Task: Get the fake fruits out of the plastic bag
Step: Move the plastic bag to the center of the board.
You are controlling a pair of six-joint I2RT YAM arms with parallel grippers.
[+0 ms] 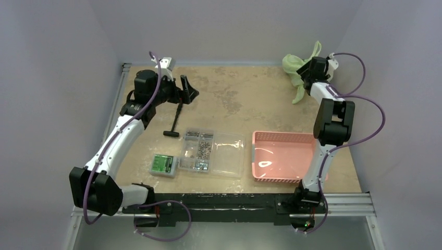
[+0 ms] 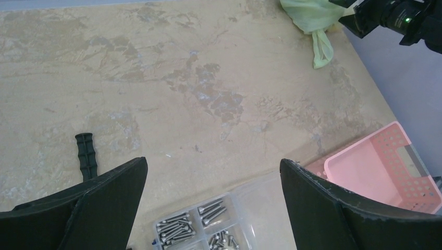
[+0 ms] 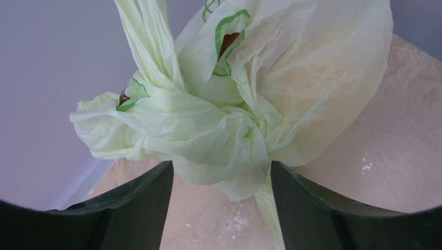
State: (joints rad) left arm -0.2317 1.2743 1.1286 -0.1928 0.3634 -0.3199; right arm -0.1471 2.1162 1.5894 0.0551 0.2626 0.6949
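The pale yellow-green plastic bag (image 1: 295, 66) lies bunched at the table's far right corner, one loop handle raised against the wall, another trailing forward. It fills the right wrist view (image 3: 234, 99) and shows in the left wrist view (image 2: 312, 18). No fruits show; any inside are hidden. My right gripper (image 1: 307, 70) is open, its jaws either side of the bag's crumpled lower fold (image 3: 221, 172), not closed on it. My left gripper (image 1: 188, 92) is open and empty above the table's far left part (image 2: 213, 166).
A pink basket (image 1: 281, 156) stands at the near right. A clear compartmented box (image 1: 213, 152) of screws sits mid-table, a small green box (image 1: 163, 165) beside it. A black T-handle tool (image 1: 176, 119) lies under my left gripper. Walls close in behind the bag.
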